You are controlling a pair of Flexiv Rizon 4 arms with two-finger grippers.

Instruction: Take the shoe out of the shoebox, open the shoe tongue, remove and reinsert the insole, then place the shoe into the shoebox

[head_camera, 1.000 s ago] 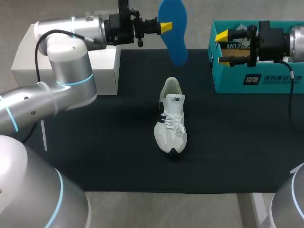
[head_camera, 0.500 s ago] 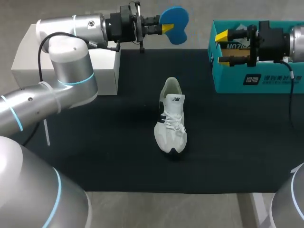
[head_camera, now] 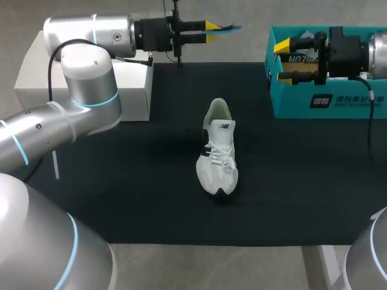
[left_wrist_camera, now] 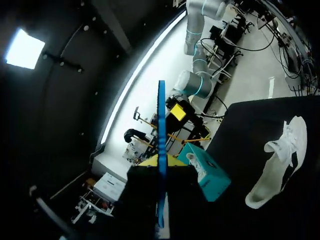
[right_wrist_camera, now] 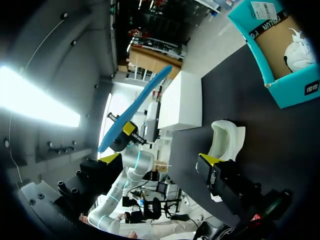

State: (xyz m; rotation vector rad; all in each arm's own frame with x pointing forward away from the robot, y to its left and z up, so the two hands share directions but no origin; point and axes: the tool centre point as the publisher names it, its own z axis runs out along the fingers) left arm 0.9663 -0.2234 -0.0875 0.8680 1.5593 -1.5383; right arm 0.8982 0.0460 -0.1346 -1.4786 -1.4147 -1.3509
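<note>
A white shoe (head_camera: 219, 148) with dark stripes lies on the black mat (head_camera: 121, 181), its toe towards the front edge. My left gripper (head_camera: 210, 26) hangs above the mat's far edge, shut on a blue insole (head_camera: 225, 27) that lies flat and shows edge-on. In the left wrist view the insole (left_wrist_camera: 161, 120) stands as a thin blue line between the fingers, with the shoe (left_wrist_camera: 280, 162) off to one side. The teal shoebox (head_camera: 329, 90) stands at the back right. My right gripper (head_camera: 283, 60) hovers by its left end, wide open and empty.
A white box (head_camera: 36, 78) stands at the mat's back left, under my left arm. Something white (right_wrist_camera: 297, 50) lies inside the shoebox. Bare mat surrounds the shoe on all sides.
My left wrist has rolled, turning the insole from hanging face-on to lying flat and edge-on. The shoe and the right arm have not moved.
</note>
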